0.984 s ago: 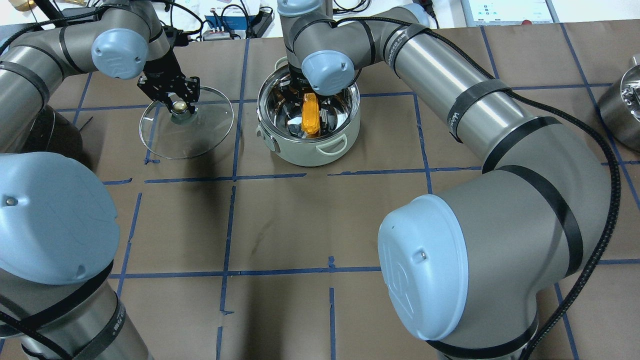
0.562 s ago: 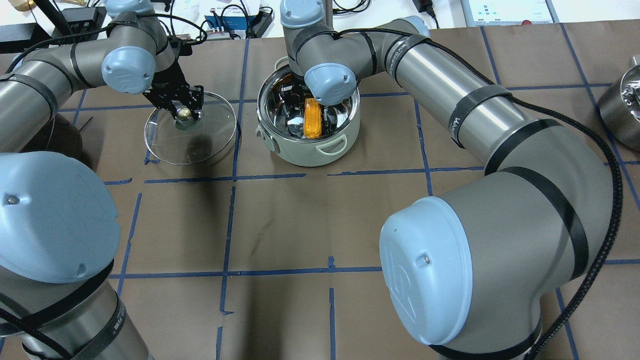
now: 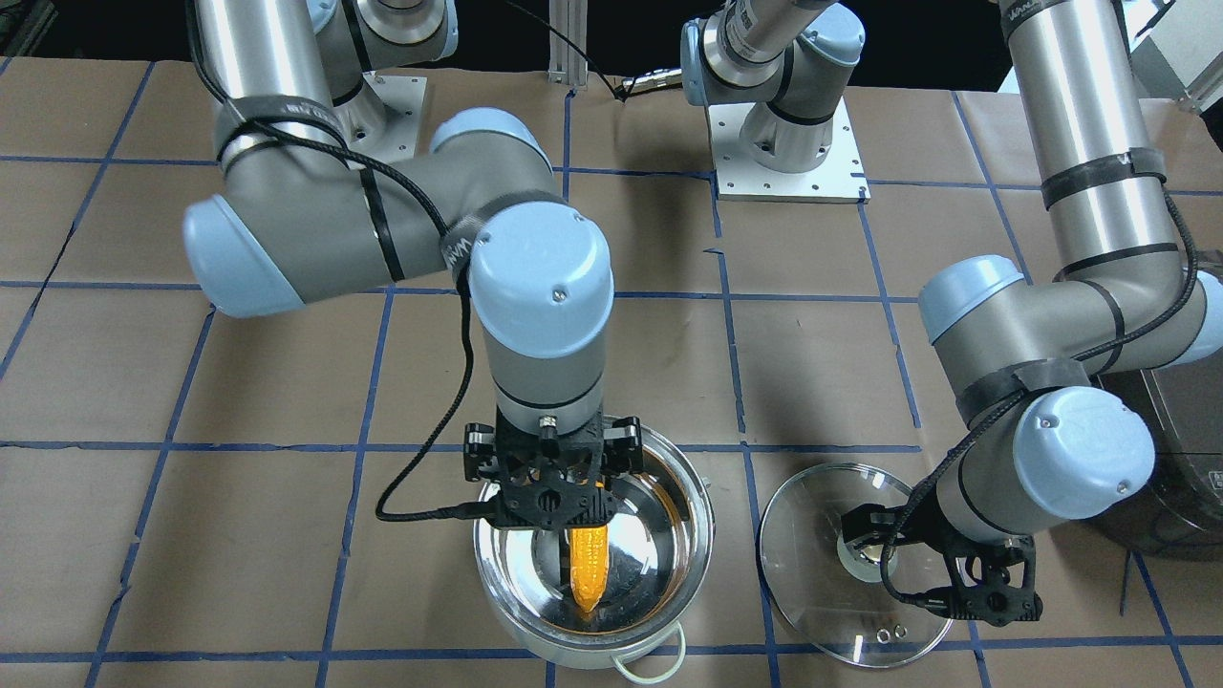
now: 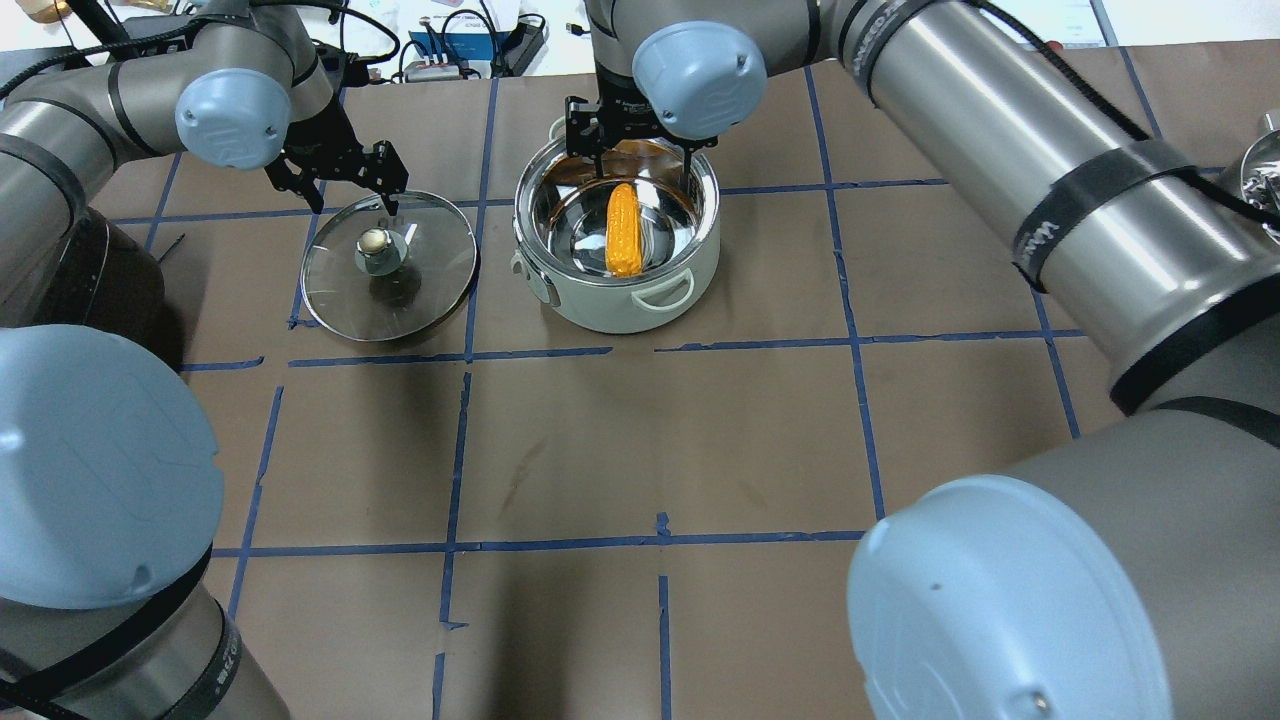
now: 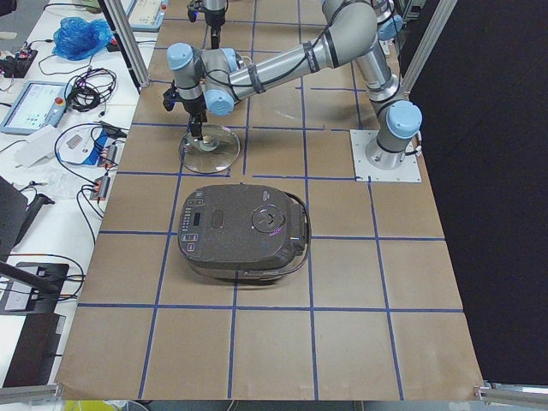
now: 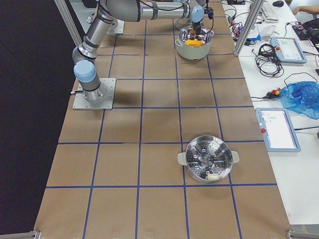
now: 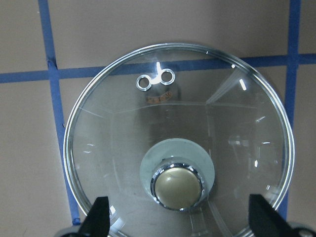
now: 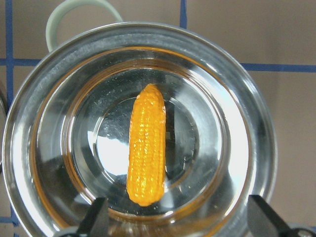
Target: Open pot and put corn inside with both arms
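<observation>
The steel pot (image 4: 612, 308) stands open at the table's far middle. The corn (image 4: 622, 230) lies flat on its bottom and also shows in the right wrist view (image 8: 146, 154). My right gripper (image 4: 638, 150) is open and empty, just above the pot's far rim (image 8: 256, 123). The glass lid (image 4: 435, 270) lies on the table to the pot's left, knob (image 4: 375, 241) up. My left gripper (image 4: 338, 183) is open and empty, above the lid's knob. The left wrist view shows the knob (image 7: 177, 186) between my spread fingertips.
A dark rice cooker (image 5: 244, 231) sits at the table's left end, close to my left arm. A steel steamer pot (image 6: 208, 159) stands far off at the right end. Cables and electronics lie beyond the far table edge.
My right gripper has let go of the corn and risen out of the pot. My left gripper has let go of the lid's knob, leaving the lid flat on the table.
</observation>
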You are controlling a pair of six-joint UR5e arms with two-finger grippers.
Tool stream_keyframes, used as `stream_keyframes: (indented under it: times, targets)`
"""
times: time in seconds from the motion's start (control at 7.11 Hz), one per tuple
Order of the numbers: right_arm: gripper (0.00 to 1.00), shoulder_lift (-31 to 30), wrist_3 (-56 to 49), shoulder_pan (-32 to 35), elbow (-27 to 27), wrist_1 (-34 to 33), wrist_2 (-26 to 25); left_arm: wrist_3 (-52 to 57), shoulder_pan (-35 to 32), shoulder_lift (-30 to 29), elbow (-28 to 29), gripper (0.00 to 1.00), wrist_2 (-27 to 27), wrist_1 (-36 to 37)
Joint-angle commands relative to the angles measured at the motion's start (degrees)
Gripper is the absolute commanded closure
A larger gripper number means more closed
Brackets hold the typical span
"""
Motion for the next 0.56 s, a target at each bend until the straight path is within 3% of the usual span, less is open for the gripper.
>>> stream_keyframes:
  times: [0.0,0.28,0.42]
  targets:
    - [0.00,-9.16,-1.92,-6.33,1.75,11.04,0.04,-0.35,-0.35,7.52,0.17,0.00,0.04,-8.83]
    - [0.05,-20.75,-10.07,-11.80,11.81,14.36,0.21,-0.35,-1.23,15.69,-0.53,0.00,0.13,-19.37]
    - [0.13,-26.03,-12.28,-14.17,17.87,14.45,0.13,-0.27,-1.58,18.95,-0.88,0.00,-0.05,-21.34]
